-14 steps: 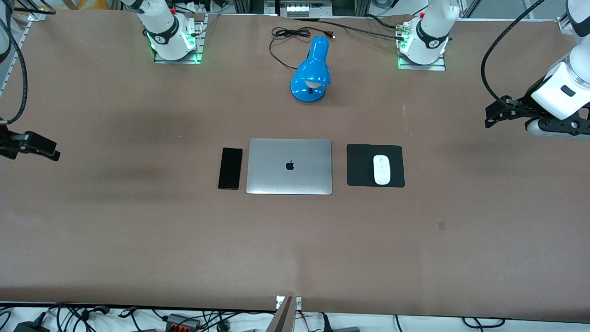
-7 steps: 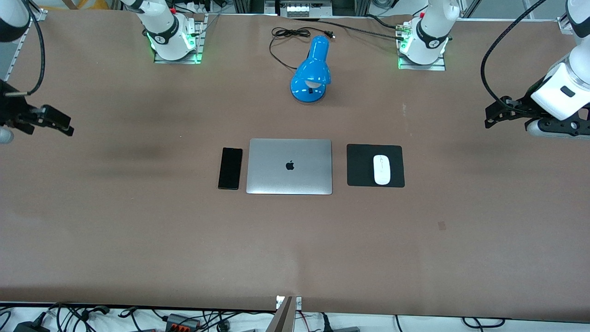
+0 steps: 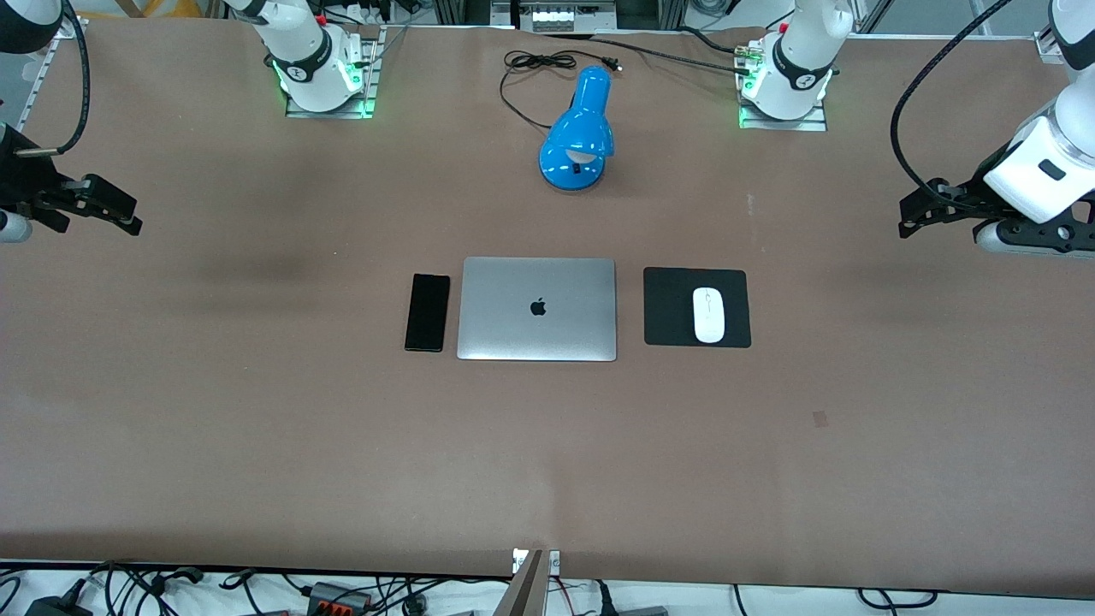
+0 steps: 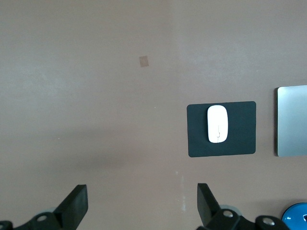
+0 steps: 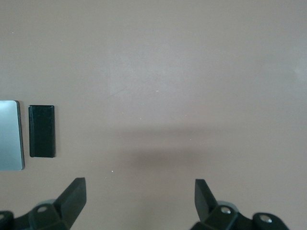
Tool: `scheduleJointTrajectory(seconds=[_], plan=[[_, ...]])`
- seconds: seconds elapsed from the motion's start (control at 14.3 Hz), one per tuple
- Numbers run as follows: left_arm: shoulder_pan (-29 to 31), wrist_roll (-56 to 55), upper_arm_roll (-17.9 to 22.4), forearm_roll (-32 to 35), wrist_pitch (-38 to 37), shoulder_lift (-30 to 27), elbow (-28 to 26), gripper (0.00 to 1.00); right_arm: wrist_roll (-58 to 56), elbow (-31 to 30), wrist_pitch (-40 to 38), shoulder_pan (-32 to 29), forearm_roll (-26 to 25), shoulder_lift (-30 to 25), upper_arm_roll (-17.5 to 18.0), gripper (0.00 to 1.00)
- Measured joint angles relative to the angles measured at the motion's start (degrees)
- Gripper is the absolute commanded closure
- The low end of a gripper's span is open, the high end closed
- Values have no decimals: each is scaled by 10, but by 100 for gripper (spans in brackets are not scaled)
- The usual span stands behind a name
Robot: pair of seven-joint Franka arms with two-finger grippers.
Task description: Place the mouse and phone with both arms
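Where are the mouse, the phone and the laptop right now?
mouse [image 3: 708,315]: front view, middle of its white top.
phone [image 3: 427,312]: front view, middle of its dark face.
laptop [image 3: 537,334]: front view, closed silver lid, below the logo.

One mouse [image 3: 709,314], one phone [image 3: 428,312]

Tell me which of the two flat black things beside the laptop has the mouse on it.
The square black mat, toward the left arm's end of the laptop, carries the mouse. The slimmer phone is bare.
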Motion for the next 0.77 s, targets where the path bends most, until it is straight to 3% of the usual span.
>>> scheduleJointTrajectory(seconds=[0.77], plan=[[3, 0, 0, 0, -18, 0, 0, 0, 0, 1, -12, 2, 0, -7, 4, 0]])
